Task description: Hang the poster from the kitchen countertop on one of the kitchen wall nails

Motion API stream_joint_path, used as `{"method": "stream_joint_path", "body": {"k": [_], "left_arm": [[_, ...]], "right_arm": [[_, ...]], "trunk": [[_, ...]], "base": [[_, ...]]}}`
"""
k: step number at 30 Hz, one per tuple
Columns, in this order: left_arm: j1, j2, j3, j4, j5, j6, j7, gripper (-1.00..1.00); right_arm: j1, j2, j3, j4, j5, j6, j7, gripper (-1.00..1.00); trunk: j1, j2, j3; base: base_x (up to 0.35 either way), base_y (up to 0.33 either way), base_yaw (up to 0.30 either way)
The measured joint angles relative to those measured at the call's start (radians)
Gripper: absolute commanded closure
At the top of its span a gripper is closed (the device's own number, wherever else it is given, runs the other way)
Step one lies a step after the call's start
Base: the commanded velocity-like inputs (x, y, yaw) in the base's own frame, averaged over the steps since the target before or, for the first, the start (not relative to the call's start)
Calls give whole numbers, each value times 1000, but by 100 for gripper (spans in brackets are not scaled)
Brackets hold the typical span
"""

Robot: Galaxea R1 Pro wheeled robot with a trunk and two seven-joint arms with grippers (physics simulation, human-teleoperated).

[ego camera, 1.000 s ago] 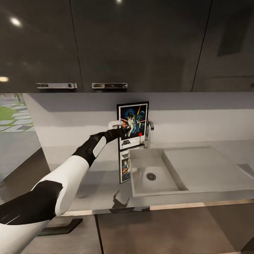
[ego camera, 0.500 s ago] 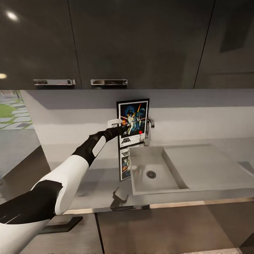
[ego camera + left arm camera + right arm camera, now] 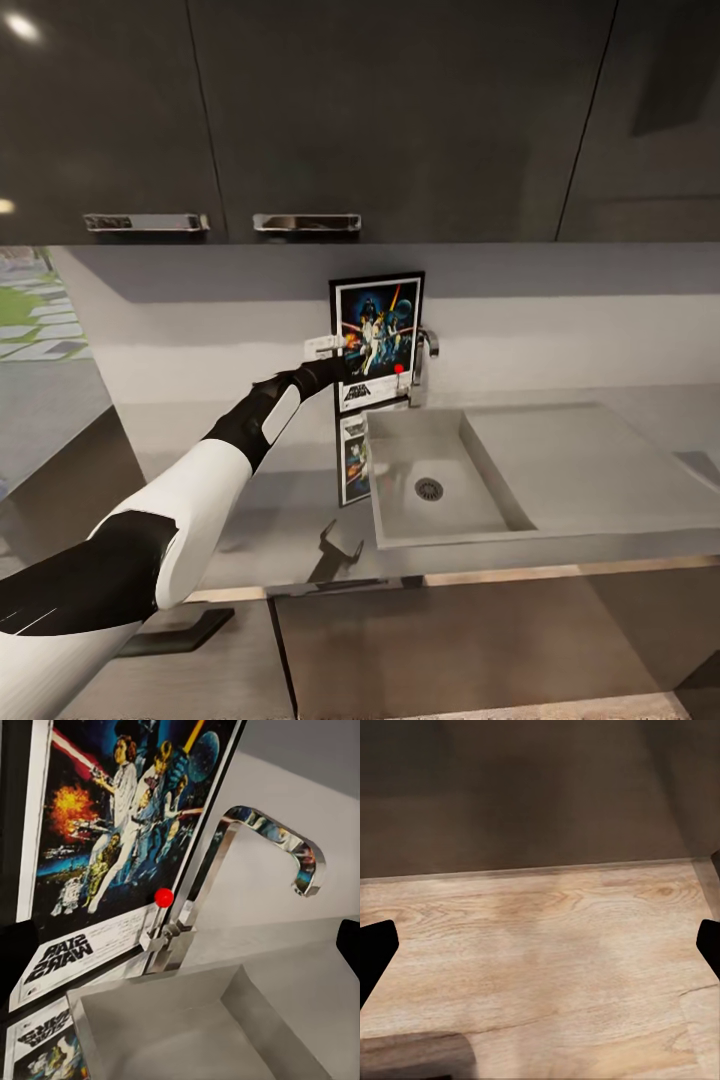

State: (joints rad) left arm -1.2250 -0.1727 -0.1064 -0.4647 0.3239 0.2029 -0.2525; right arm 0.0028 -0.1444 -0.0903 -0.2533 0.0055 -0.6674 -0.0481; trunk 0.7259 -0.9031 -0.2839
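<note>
**Supervisor:** Report status, nearest item first.

**Operator:** The right gripper [image 3: 540, 945] hangs over a wooden floor [image 3: 547, 952], fingertips spread wide at the frame edges, nothing between them. My left arm [image 3: 190, 490] reaches out across the kitchen countertop [image 3: 250, 490]. The left gripper [image 3: 335, 355] is at the left edge of the poster [image 3: 377, 340], which stands upright against the backsplash [image 3: 180, 340], just left of the tap [image 3: 422, 365] and behind the sink [image 3: 440, 480]. In the left wrist view the dark fingertips sit wide apart with the poster between them. They are not pinching the frame.

**Supervisor:** Failure modes?

**Operator:** Three, in my judgement.
1. The grip would be on one side edge only. The poster could pivot or slip under its own weight when lifted.
2. The tap neck stands just beside the poster's right edge. A sideways swing could snag the frame.
3. The upper cabinets [image 3: 400, 110] overhang close above. A straight lift risks striking them.

No wall nail is visible to me.
</note>
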Motion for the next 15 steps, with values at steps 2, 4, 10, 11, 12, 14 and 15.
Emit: {"method": "stream_joint_path", "body": {"k": [2, 4, 10, 11, 12, 14, 15], "left_arm": [[0, 0, -3, -1, 0, -2, 0, -100], [0, -1, -5, -2, 0, -3, 0, -100], [0, 0, -1, -63, -4, -4, 5, -100], [0, 0, 0, -72, -4, -3, 5, -100], [0, 1, 1, -88, -4, -2, 5, -100], [0, 1, 2, -101, -5, -1, 5, -100], [0, 2, 2, -110, -5, 0, 4, -100]], "right_arm": [[0, 0, 0, 0, 0, 0, 0, -100], [0, 0, 0, 0, 1, 0, 0, -100], [0, 0, 0, 0, 1, 1, 0, -100], [0, 0, 0, 0, 1, 1, 0, -100], [0, 0, 0, 0, 1, 1, 0, -100], [0, 0, 0, 0, 1, 1, 0, -100], [0, 0, 0, 0, 1, 1, 0, -100]], "trunk": [[0, 0, -3], [0, 0, -6], [0, 0, -16], [0, 0, -18], [0, 0, -19], [0, 0, -23], [0, 0, -24]], "base": [[0, 0, 0], [0, 0, 0], [0, 0, 0], [0, 0, 0], [0, 0, 0], [0, 0, 0], [0, 0, 0]]}}
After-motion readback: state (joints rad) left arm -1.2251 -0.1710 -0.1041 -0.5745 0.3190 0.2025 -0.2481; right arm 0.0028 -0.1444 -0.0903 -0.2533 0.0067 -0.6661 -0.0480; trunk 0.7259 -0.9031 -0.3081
